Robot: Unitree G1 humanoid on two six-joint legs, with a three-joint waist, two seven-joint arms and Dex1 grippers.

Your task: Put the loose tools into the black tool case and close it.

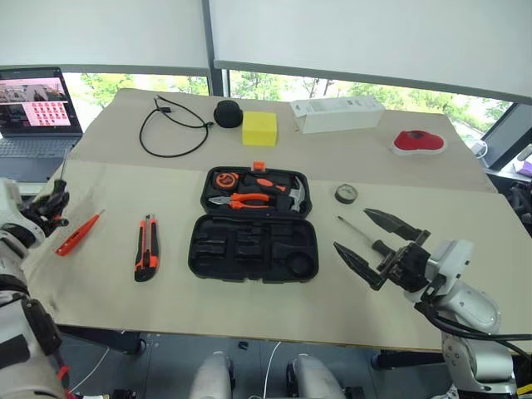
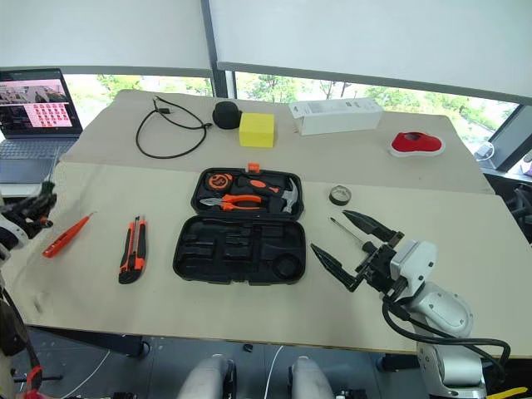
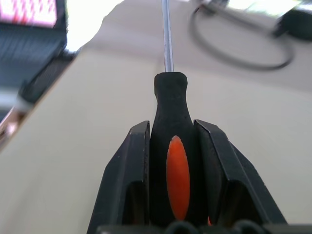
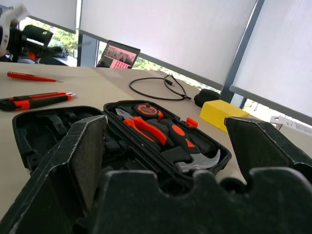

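Note:
My left gripper (image 3: 173,124) is shut on the handle of a black-and-orange screwdriver (image 3: 170,97), held at the table's left edge with its steel shaft (image 1: 62,165) pointing up and away. An orange tester screwdriver (image 1: 79,233) and an orange-and-black utility knife (image 1: 146,247) lie on the table left of the black tool case (image 1: 193,249). The case lies open, its near half showing bare moulded slots. My right gripper (image 2: 329,230) hovers open to the right of the case. A second screwdriver's shaft (image 1: 349,225) shows on the table between its fingers, the handle hidden behind them.
Orange-handled pliers (image 1: 247,199), a hammer (image 1: 293,196) and a tape measure (image 1: 224,178) sit in the case's far half. A tape roll (image 1: 346,194) lies right of it. Farther back: black cable (image 1: 170,125), round speaker (image 1: 228,113), yellow block (image 1: 258,128), white box (image 1: 337,114), red object (image 1: 418,141), laptop (image 1: 33,116).

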